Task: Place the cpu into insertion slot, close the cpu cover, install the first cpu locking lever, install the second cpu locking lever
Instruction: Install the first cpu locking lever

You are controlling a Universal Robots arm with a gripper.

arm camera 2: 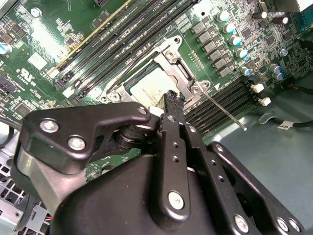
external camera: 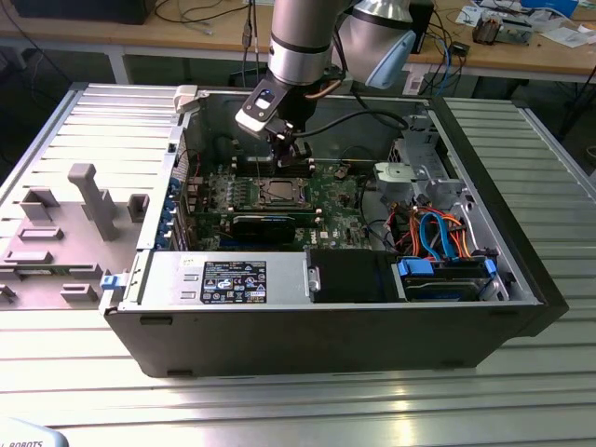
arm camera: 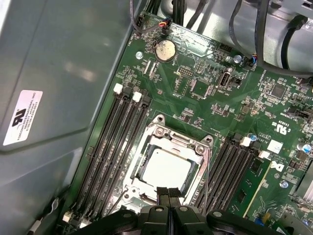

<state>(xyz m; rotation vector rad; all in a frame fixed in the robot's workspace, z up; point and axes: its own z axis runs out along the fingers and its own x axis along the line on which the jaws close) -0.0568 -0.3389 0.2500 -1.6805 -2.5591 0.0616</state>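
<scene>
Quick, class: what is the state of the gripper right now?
Gripper: shut, holding nothing, its tips together at the edge of the cpu cover.

Silvery cpu (arm camera: 164, 169) sits flat in the dark insertion slot (arm camera: 140, 165), cpu cover (arm camera: 176, 142) lying down around it, right at the tips of the pincer (arm camera: 167, 192).

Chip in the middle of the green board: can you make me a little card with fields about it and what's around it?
chip: small flat square silvery-grey cpu, lying flat in its socket
socket: square dark insertion slot on the green circuit board
cover: thin silvery metal frame, the cpu cover, lying down around the chip
lever: thin metal rod sticking out from the socket's corner over long black memory slots
gripper: black gripper, fingertips together, at the socket's edge
</scene>
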